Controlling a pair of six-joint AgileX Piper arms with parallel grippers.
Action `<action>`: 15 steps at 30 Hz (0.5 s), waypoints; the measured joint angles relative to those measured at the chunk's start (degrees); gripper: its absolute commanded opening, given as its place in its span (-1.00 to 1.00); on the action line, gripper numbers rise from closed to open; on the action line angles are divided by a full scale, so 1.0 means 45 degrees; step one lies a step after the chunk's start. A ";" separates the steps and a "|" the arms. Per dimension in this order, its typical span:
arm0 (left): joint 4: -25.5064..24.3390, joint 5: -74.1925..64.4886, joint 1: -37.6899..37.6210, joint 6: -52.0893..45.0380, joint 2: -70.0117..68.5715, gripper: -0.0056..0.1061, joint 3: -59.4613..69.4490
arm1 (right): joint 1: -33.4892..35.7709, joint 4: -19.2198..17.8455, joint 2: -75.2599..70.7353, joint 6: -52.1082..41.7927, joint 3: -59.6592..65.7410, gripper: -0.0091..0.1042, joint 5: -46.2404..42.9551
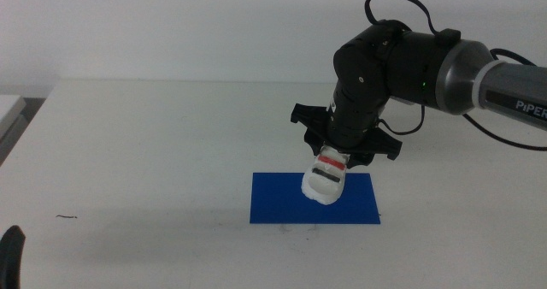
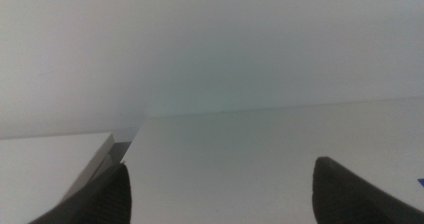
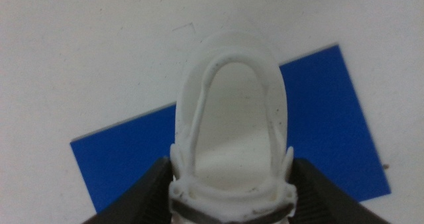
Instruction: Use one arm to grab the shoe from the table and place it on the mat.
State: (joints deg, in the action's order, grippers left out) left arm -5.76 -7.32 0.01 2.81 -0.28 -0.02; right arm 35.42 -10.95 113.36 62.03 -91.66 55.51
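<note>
Left gripper (image 1: 12,253) waits raised at near desk (image 1: 154,144) edge, dark fingers (image 2: 351,194) spread wide. Right gripper (image 1: 335,156) fingers (image 3: 142,194) pinch white chunky-soled shoe (image 1: 326,174), red and dark straps, toe tilted down over flat thin dark-blue rectangular mat (image 1: 278,202); contact unclear.

I see the white shoe (image 1: 326,174) with dark and red straps clamped in my right tool (image 1: 345,149), hanging tilted, its low end over the blue mat (image 1: 282,205) directly below.
</note>
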 measured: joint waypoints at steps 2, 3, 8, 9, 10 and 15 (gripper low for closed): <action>0.0000 0.0000 0.0000 0.0000 0.0000 0.78 0.0000 | 0.0000 0.0060 0.0000 0.0029 0.0000 -0.67 0.0000; 0.0000 0.0000 0.0000 0.0000 0.0000 0.78 0.0000 | 0.0000 0.0060 0.0000 0.0054 0.0000 -0.67 0.0000; 0.0000 0.0000 0.0000 0.0000 0.0000 0.78 0.0000 | 0.0000 0.0171 0.0020 0.0215 0.0000 -0.67 -0.0003; 0.0000 0.0000 0.0000 0.0000 0.0000 0.78 0.0000 | 0.0000 0.0171 0.0024 0.0530 0.0000 -0.67 -0.0003; 0.0000 0.0000 0.0000 0.0000 0.0000 0.78 0.0000 | 0.0000 0.0171 0.0047 0.0994 0.0000 -0.67 0.0023; 0.0000 0.0000 0.0000 0.0000 0.0000 0.78 0.0000 | 0.0395 -0.0444 0.0121 0.4181 -0.0106 -0.67 0.0374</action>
State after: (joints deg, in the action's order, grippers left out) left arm -5.76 -7.32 0.01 2.81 -0.28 -0.02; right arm 37.20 -12.95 113.90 80.85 -92.14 57.19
